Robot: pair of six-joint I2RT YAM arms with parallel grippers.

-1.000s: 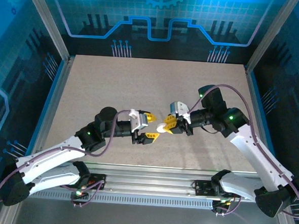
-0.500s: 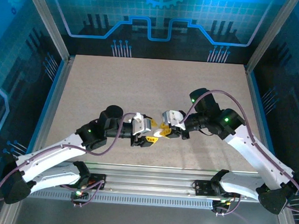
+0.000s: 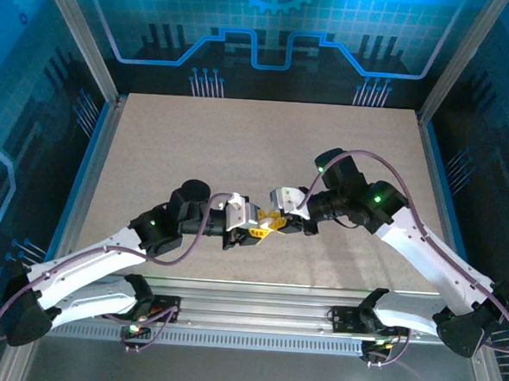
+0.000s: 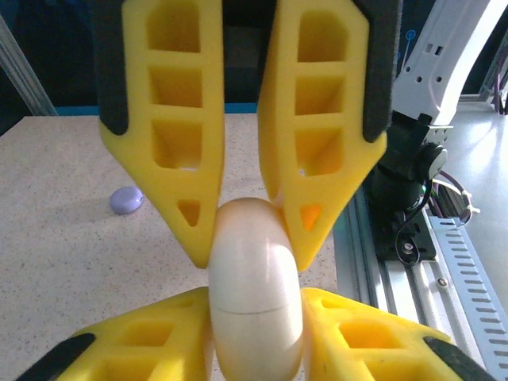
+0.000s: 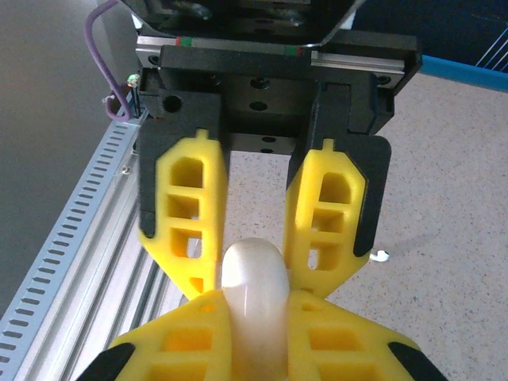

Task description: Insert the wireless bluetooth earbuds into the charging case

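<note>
Two grippers meet near the middle of the bench, a little toward 6 o'clock in the top view. The left gripper reaches in from 8 o'clock and the right gripper from 3 o'clock. From above, their yellow fingers crowd together and what they hold is hard to make out.

The wrist views show it well: a smooth, cream, egg-shaped charging case with a thin seam across it. It is up off the bench and closed. Both grippers are narrow and pinch it, one pair of fingers on each end, touching its sides.

The left wrist view shows a small pale purple earbud lying on the bench at 9 o'clock from the case, well apart from it. The right wrist view shows a tiny white earbud on the bench at 3 o'clock from the case, too small to see clearly. That view has a slotted metal rail at 8 o'clock.
</note>
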